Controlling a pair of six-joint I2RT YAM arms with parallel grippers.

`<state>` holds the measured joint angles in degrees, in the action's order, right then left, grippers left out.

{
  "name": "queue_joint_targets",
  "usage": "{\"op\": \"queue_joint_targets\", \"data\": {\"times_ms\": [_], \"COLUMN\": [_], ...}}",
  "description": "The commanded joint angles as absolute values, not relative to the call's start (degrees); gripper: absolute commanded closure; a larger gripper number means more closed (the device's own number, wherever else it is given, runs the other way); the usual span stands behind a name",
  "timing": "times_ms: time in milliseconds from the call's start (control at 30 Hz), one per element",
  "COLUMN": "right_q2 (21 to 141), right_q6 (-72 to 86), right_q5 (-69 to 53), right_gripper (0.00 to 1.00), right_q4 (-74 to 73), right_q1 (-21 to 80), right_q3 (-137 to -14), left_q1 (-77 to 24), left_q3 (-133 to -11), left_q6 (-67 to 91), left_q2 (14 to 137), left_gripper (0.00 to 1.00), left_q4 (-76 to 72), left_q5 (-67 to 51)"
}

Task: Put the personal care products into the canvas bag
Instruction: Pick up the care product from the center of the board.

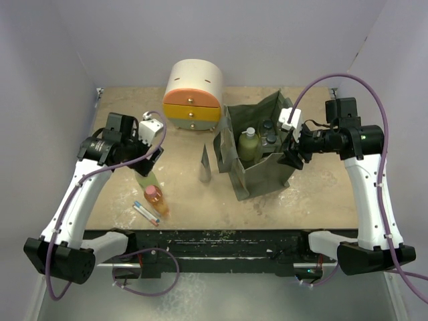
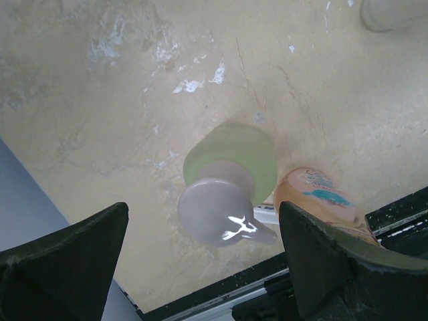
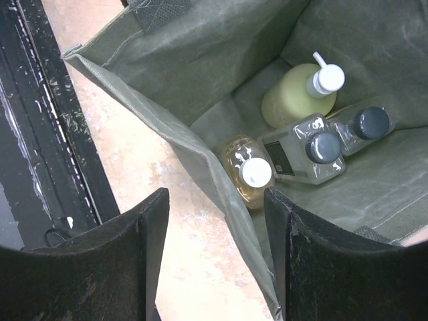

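fingers of the left arm (image 2: 63, 264) gape above the pump bottle (image 2: 231, 160); right fingers (image 3: 93, 267) gape over the canvas bag (image 3: 200, 60).

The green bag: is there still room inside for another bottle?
Yes. Bare fabric shows between the clear bottles and the wall of the canvas bag. Around the pump bottle and the white-capped bottle it is crowded.
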<state>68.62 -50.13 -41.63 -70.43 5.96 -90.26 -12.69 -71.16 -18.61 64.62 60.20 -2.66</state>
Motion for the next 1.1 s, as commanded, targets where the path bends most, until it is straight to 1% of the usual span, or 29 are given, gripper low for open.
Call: {"op": "queue_joint_targets", "data": {"times_ms": [0, 100, 400, 667, 767, 967, 1067], "right_q2": [68.62, 68.64, 68.71, 69.43, 69.35, 69.31, 69.35], "right_q6": [-49.61, -49.68, -50.06, -50.66, -50.84, -50.97, -51.06], "right_q5": [-44.18, -44.3, -45.03, -45.7, -45.71, -46.1, -46.16], "right_gripper": [0.39, 0.38, 0.38, 0.37, 0.37, 0.36, 0.36], "right_q4": [-70.49, -70.56, -69.49, -69.02, -68.7, -68.38, -68.37], "right_q1": [6.02, 6.06, 6.03, 6.06, 6.04, 6.06, 6.05], "right_q3": [-91.47, -91.49, -89.91, -88.45, -88.12, -87.39, -87.21], "left_q1": [-12.22, -12.23, -12.17, -12.13, -11.94, -11.51, -11.37], "left_q3": [-69.6, -68.99, -67.41, -66.43, -66.41, -67.86, -68.51], "left_q6": [-18.02, -18.26, -21.66, -22.31, -22.12, -19.66, -19.03], "left_q2": [67.55, 68.93, 68.73, 67.76, 67.16, 68.33, 69.28], "left_gripper": [0.04, 0.04, 0.04, 0.04, 0.04, 0.08, 0.1], "left_q4": [59.18, 58.93, 61.59, 64.38, 64.96, 64.77, 63.56], "left_q5": [-1.31, -1.05, 5.31, 5.44, 3.87, -5.44, -4.77]}}
